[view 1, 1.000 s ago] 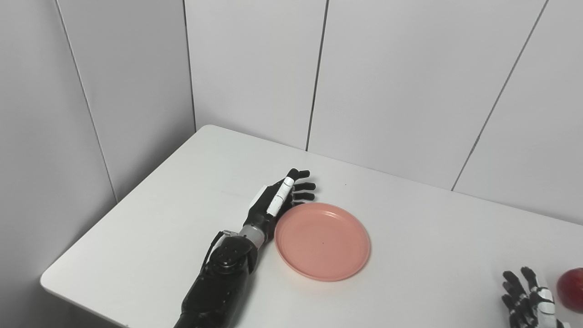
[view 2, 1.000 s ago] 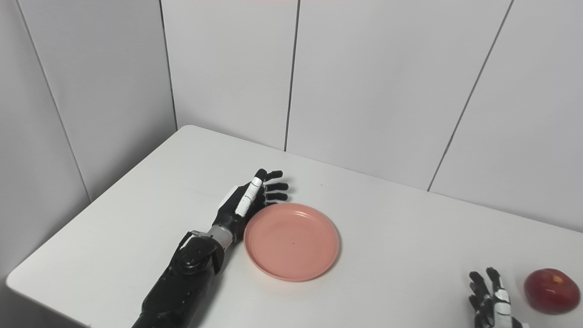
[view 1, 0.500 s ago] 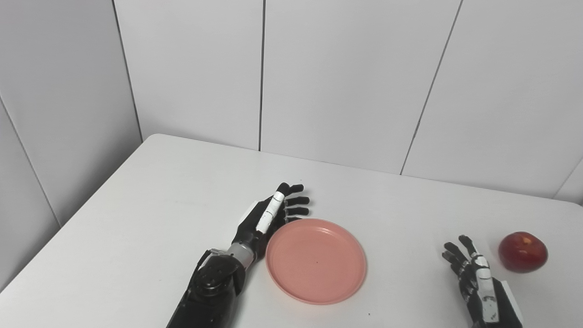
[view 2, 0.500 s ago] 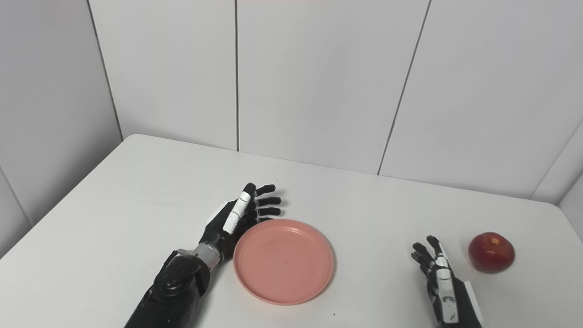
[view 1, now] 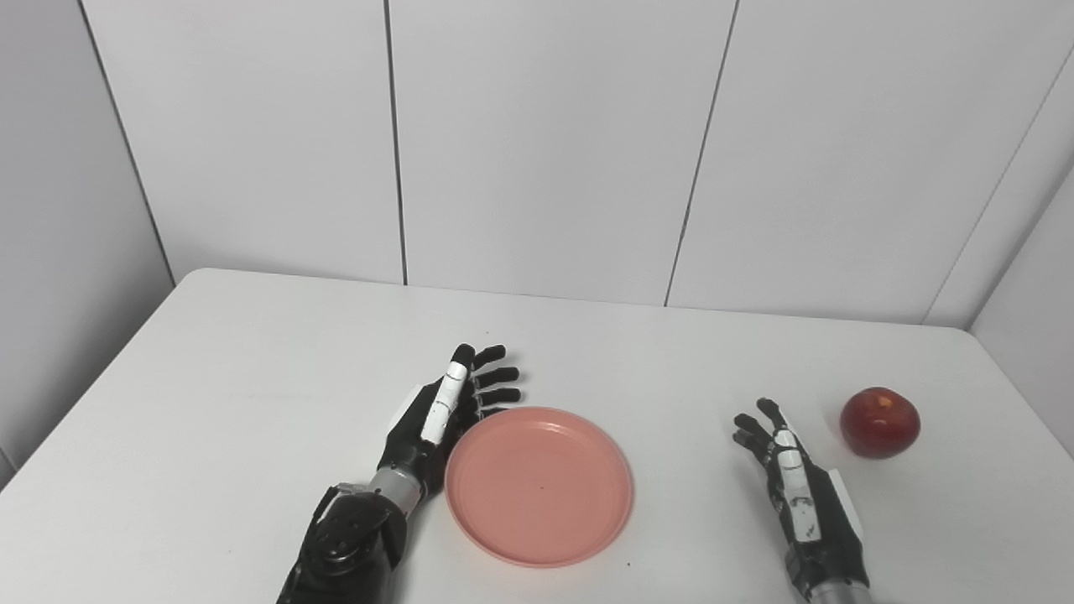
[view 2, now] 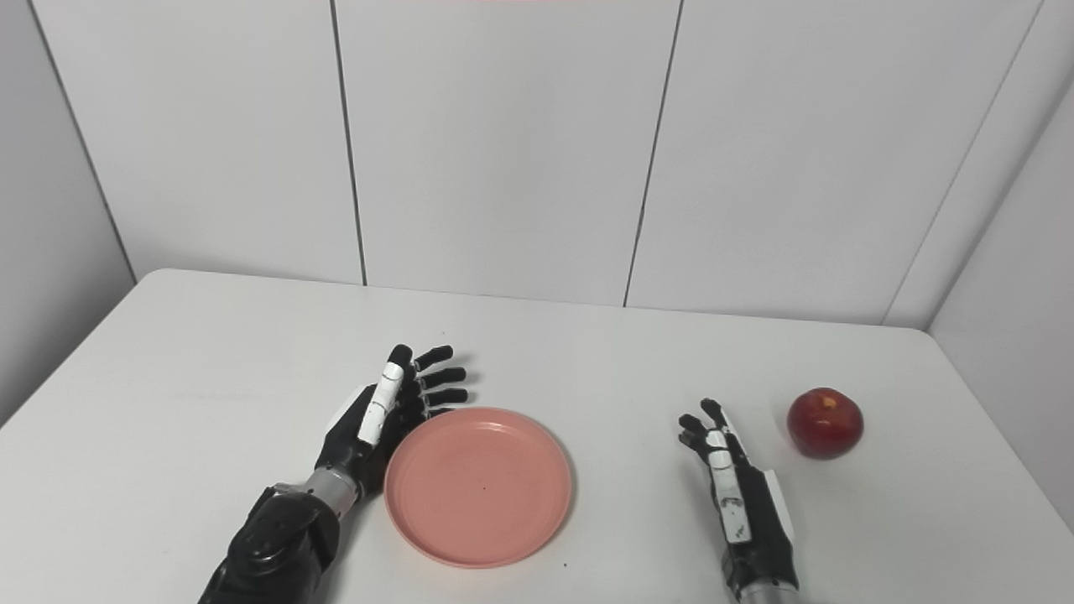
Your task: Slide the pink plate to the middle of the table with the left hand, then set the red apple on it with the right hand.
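A round pink plate [view 1: 539, 486] lies flat on the white table [view 1: 252, 377], near the front and about mid-width. My left hand [view 1: 440, 411] rests open against the plate's left rim, fingers stretched to the right behind the plate's left part. A red apple [view 1: 879, 422] sits on the table at the right, apart from the plate. My right hand [view 1: 793, 474] is open on the table between plate and apple, a short way left of the apple, holding nothing.
White panelled walls [view 1: 545, 151] close the table in behind and on both sides. The table's right edge [view 1: 1019, 394] runs close to the apple. Bare table surface lies left of my left arm and behind the plate.
The camera has swung to the right, so the whole scene shifted left and the apple and right hand came fully into view. The right hand has reached a little forward; plate and left hand look unmoved.
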Robot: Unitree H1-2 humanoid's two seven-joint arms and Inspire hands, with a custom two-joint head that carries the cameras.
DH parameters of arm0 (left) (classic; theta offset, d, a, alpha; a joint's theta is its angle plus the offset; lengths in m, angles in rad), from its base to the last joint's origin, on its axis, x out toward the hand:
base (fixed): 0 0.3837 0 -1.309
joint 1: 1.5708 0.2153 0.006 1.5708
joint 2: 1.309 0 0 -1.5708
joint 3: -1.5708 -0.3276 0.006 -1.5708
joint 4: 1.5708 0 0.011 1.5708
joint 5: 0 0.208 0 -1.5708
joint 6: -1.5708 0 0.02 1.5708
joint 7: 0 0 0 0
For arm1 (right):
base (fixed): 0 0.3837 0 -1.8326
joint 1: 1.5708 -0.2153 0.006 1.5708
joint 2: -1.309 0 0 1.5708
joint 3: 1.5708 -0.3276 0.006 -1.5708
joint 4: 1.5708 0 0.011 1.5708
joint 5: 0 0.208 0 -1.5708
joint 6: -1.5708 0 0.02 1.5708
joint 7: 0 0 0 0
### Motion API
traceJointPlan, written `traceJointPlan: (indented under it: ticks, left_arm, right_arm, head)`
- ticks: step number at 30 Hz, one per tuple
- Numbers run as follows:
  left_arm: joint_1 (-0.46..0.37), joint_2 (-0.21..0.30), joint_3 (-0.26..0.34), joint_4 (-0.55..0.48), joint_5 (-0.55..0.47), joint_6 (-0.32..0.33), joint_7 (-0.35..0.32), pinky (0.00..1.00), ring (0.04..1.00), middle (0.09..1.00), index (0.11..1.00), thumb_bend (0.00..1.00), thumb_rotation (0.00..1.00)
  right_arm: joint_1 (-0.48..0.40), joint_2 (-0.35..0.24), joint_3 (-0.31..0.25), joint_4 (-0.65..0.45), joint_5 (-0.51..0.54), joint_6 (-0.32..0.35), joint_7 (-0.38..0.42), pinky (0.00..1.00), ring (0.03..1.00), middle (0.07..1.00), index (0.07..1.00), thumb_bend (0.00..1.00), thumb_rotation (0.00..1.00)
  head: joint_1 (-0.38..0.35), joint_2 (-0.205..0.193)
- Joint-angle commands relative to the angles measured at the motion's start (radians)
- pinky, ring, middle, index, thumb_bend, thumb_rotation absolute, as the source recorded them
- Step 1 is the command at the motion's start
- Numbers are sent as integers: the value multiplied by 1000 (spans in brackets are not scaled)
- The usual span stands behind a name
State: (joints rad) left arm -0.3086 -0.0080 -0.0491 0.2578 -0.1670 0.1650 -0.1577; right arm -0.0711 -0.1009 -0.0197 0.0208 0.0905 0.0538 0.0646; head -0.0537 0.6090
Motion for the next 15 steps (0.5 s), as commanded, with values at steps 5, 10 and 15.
traceJointPlan:
  ticks: [5, 10, 15]
  left_arm:
    - [-25, -26, -14, 25, 7, 23, -3, 690, 747, 795, 833, 744, 957]
    - [-25, -36, -10, 26, 11, 20, 9, 692, 748, 795, 833, 735, 961]
    - [-16, -39, 0, 31, 14, 12, 19, 699, 749, 793, 840, 742, 945]
  right_arm:
    - [-5, 36, 45, 7, -2, 32, 21, 1000, 874, 861, 930, 889, 1000]
    - [-7, 38, 48, 6, -4, 44, 21, 1000, 877, 861, 928, 880, 1000]
    - [-8, 39, 49, 12, -7, 29, 23, 1000, 872, 865, 932, 864, 1000]
  head:
    - [-15, 7]
    - [-21, 9]
    - [-28, 11]
